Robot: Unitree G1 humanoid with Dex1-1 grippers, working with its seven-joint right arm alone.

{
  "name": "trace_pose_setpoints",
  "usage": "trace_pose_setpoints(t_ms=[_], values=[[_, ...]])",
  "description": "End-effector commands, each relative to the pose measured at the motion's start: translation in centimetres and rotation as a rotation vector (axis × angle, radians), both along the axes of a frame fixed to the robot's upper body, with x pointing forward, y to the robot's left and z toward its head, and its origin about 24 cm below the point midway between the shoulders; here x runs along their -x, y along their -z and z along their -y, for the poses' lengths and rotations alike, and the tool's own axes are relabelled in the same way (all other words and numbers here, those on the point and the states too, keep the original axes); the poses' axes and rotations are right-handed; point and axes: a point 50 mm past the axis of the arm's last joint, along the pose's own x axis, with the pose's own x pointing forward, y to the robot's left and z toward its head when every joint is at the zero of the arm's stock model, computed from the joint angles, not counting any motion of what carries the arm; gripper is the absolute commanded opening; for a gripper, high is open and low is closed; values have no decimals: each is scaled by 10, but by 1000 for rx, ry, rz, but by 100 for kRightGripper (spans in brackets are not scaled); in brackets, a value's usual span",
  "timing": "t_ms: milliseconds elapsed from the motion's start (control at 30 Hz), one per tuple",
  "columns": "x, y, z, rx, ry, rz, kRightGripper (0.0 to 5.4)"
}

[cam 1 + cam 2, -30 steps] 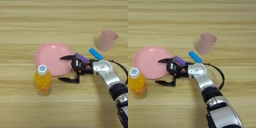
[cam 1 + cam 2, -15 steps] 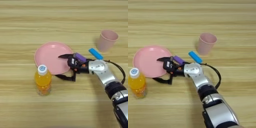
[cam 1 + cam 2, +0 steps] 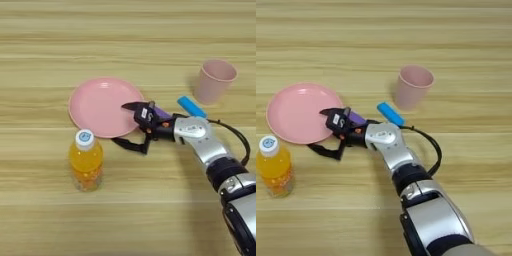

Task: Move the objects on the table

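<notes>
A wide pink plate (image 3: 97,102) lies left of centre on the wooden table (image 3: 125,30). An orange-drink bottle (image 3: 86,161) with a white cap stands upright just in front of the plate. The pale pink cup (image 3: 214,80) stands upright at the right rear. My right gripper (image 3: 124,125) reaches in from the right and is open. Its upper finger (image 3: 131,106) is over the plate's right rim. The lower finger (image 3: 127,145) lies on the table in front of that rim, right of the bottle. Nothing is held.
A blue tab (image 3: 191,106) and a purple part (image 3: 356,118) sit by the gripper's wrist, between plate and cup. A black cable (image 3: 432,150) loops off the forearm to the right. Bare planks stretch across the back and the front left.
The wrist has shifted a little left towards the plate, with the fingers still open by its rim. The view has not shifted. The plate has moved back a little; bottle and cup have not moved.
</notes>
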Motion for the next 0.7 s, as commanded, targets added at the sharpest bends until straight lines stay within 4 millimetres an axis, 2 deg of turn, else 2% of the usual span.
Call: trace_pose_setpoints(t_ms=[33, 467, 700], values=[[-28, -40, -2, -24, 57, 143, 537], [-41, -47, 4, -41, 191, 158, 537], [-42, -47, 3, -47, 199, 161, 537]])
